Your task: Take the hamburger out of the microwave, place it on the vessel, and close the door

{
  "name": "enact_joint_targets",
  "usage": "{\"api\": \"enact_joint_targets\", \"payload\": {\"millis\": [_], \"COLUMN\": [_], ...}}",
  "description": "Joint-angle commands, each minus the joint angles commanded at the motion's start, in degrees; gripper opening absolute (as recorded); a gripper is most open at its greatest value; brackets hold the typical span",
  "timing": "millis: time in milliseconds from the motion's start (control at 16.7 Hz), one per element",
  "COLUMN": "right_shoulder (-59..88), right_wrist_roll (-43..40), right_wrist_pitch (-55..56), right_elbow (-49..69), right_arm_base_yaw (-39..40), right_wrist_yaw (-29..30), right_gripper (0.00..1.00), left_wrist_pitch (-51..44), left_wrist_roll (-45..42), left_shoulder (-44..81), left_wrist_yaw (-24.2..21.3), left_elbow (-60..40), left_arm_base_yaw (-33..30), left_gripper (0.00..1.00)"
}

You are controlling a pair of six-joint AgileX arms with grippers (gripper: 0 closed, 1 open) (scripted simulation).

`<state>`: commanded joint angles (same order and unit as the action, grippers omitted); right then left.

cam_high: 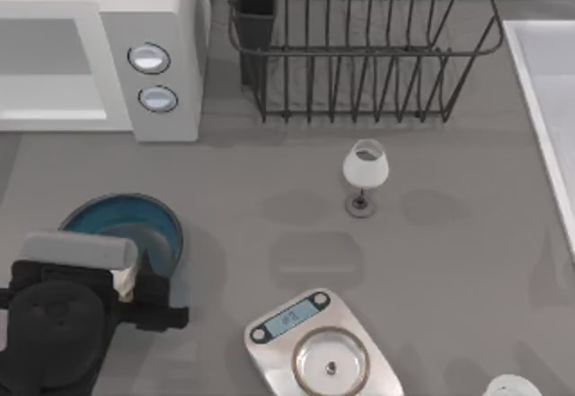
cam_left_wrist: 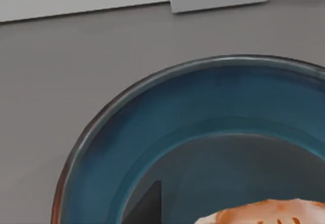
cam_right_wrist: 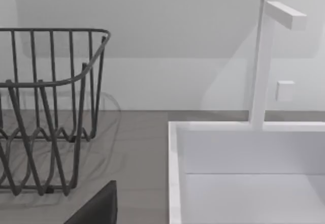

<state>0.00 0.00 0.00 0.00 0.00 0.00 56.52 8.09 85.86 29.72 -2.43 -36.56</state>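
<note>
Now left claw (cam_high: 126, 281) holds hamburger (cam_left_wrist: 264, 213) over vessel (cam_left_wrist: 152, 112).

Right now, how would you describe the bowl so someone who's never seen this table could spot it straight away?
Start at the big white microwave at the table's far left, then come straight toward the near edge. The bowl sits there, partly under the left gripper. It is the round blue-teal dish with a dark inside, unlike the steel scale to its right, which is round-cornered with a flat silver plate.

Kitchen counter — microwave (cam_high: 135, 46), dish rack (cam_high: 359, 46), sink (cam_right_wrist: 244, 173).
</note>
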Motion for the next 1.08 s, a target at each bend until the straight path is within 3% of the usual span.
{"api": "enact_joint_targets", "payload": {"millis": [240,660,960,1080], "right_shoulder": [0.0,0.0,0.0,0.0], "right_wrist_roll": [0.0,0.0,0.0,0.0], "right_wrist_pitch": [0.0,0.0,0.0,0.0], "right_elbow": [0.0,0.0,0.0,0.0], "right_arm_base_yaw": [0.0,0.0,0.0,0.0], "right_wrist_yaw": [0.0,0.0,0.0,0.0], "right_gripper": [1.0,1.0,1.0,1.0], "left_wrist_pitch": [2.1,15.0,16.2,16.2], "left_wrist_roll": [-0.6,-3.1,-3.4,-3.4], "left_shoulder": [2.7,19.7,20.9,20.9], "left_wrist_yaw": [-0.9,-5.7,-6.2,-6.2], "left_elbow": [-0.9,-5.7,-6.2,-6.2], "left_arm_base_yaw": [1.0,6.0,6.6,6.6], "left_gripper": [0.0,0.0,0.0,0.15]}}
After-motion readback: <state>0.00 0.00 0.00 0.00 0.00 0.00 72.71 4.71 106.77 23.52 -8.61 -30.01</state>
